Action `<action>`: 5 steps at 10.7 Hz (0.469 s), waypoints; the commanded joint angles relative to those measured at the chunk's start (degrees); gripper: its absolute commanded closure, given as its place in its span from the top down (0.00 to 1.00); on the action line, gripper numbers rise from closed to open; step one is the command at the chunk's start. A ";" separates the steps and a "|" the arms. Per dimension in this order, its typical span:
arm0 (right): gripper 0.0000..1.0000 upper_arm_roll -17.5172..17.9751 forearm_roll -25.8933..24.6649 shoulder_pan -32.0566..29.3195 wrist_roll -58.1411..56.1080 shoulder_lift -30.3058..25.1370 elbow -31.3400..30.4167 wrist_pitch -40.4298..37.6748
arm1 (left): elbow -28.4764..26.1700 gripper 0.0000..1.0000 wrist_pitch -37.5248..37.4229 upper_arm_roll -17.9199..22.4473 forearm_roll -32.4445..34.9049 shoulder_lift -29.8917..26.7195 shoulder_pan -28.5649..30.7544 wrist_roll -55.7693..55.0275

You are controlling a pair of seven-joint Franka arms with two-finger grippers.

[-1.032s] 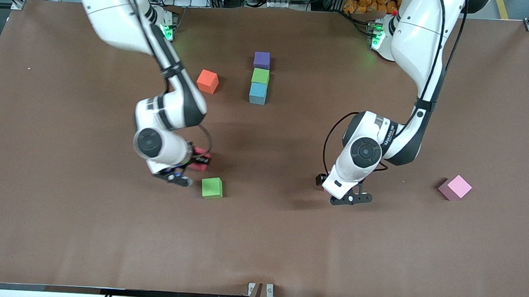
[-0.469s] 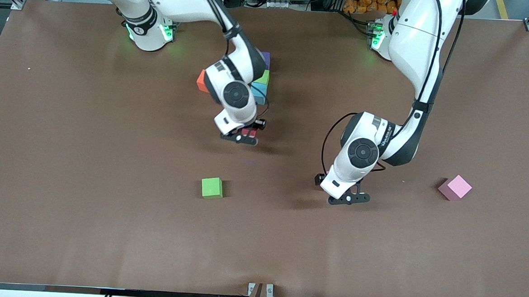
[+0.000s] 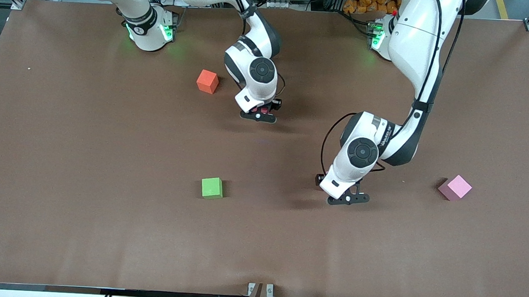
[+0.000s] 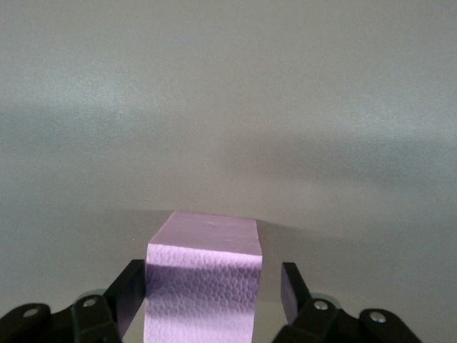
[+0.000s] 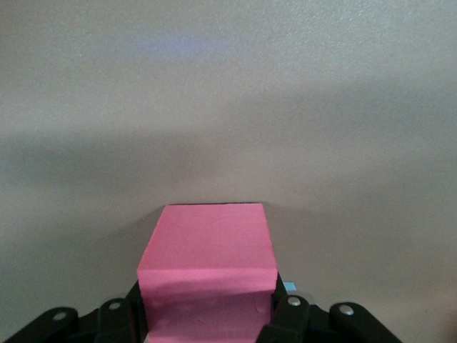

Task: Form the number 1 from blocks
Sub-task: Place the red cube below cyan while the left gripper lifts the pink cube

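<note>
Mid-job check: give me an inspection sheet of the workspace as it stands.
Surface: brown table, flat, no spills seen.
Job's things: green block and pink block lie loose, nearer the front camera; red block is held; lilac block sits on the table between the left gripper's fingers.
Clutter: orange cube beside the right arm.
Grippers: right gripper shut on the red block, over the table's middle; left gripper low, open around the lilac block, gap at one finger.
Cables: black cable loops at the left wrist, hanging free.
Surroundings: nothing seen of concern.
</note>
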 commanded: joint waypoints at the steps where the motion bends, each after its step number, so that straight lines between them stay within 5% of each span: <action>1: 0.00 -0.39 -0.33 0.04 0.81 -3.46 -4.10 0.29 | 0.03 0.82 0.11 0.67 -1.56 0.00 -0.78 1.33; 2: 0.00 -0.39 -0.33 0.04 0.72 -4.16 -5.24 0.47 | -0.15 0.75 0.02 0.67 -1.56 0.00 -0.78 1.59; 5: 0.00 -0.47 -0.33 -0.05 0.81 -4.43 -5.87 0.64 | -0.68 0.00 -0.07 0.58 -1.47 -0.09 -0.87 1.51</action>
